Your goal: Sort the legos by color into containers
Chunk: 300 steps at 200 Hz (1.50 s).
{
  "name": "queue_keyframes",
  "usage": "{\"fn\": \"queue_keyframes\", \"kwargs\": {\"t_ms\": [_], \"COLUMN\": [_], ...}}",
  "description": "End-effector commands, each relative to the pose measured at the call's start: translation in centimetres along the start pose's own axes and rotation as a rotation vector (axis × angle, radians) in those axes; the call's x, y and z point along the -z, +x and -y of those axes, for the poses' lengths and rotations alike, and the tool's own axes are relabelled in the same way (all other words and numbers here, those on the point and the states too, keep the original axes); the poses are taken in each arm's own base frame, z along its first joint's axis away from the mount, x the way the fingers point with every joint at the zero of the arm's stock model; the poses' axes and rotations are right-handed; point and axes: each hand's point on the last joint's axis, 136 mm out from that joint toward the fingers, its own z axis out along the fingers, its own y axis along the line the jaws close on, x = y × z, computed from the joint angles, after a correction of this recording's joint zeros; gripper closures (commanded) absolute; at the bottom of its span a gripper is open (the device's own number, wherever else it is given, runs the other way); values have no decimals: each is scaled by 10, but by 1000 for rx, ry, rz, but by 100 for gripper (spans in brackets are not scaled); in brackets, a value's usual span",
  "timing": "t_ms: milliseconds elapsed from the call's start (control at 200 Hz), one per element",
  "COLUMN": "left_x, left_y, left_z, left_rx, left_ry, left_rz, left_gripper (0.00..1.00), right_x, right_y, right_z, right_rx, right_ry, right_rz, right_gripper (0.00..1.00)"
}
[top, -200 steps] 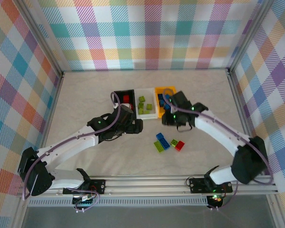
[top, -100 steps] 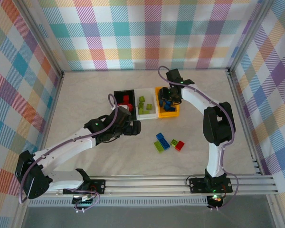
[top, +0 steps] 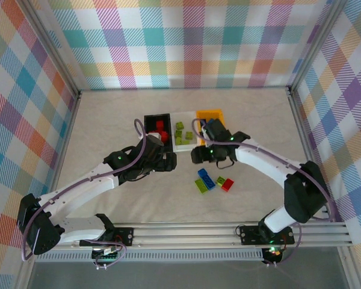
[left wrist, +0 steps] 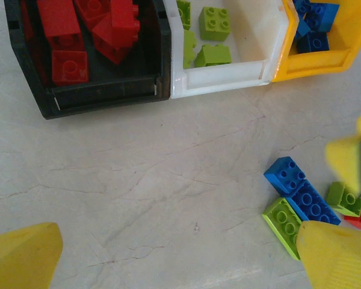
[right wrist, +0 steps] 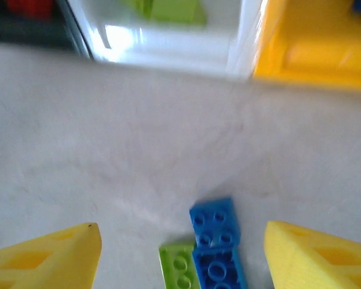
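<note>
Legos are mostly sorted I'd say: reds in the black bin, greens in the white bin, blues in the orange-yellow bin, all lined up toward the far edge of the table. About five blue, green and red ones lie loose mid-table. Left tool and right tool both hang spread wide near them, empty.

This is a robot test cell in a lab, not a home. The table is boxed in by walls of bright checked cloth on bare metal posts. Along its near edge runs a metal rail. The left arm and right arm are bolted to it, and a small circuit board with loose wires sits below.
</note>
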Motion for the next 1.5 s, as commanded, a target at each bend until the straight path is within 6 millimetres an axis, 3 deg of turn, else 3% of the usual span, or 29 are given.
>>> {"fn": "queue_keyframes", "kwargs": {"t_ms": [0,170,415,640,865,1070,1240,1345,1495], "left_x": [1,1,-2,-3,-4,-1,-1,-4,-9], "left_y": [0,2,4,4,5,3,4,7,13], "left_z": [-9,-12,-15,-17,-18,-18,-16,-15,-14], "left_rx": [12,17,21,26,27,39,33,36,24], "left_ry": [-35,-43,-57,-60,-61,-46,-37,-31,-26], "left_rz": [-6,-10,-24,-21,-23,-1,-7,-20,-46], "left_gripper": [0,0,0,0,0,0,0,0,0], "right_x": [-22,-50,-69,-75,-63,-22,17,19,1], "right_y": [30,42,37,41,24,-13,-70,-104,-145], "right_z": [0,4,13,17,5,-3,26,51,77], "right_rx": [66,115,161,177,166,126,1,-88,-142], "right_ry": [23,79,171,206,161,123,136,149,197], "right_rz": [-110,-157,-158,-179,-91,68,216,251,249], "right_gripper": [26,25,34,49,64,68,68,68,69]}}
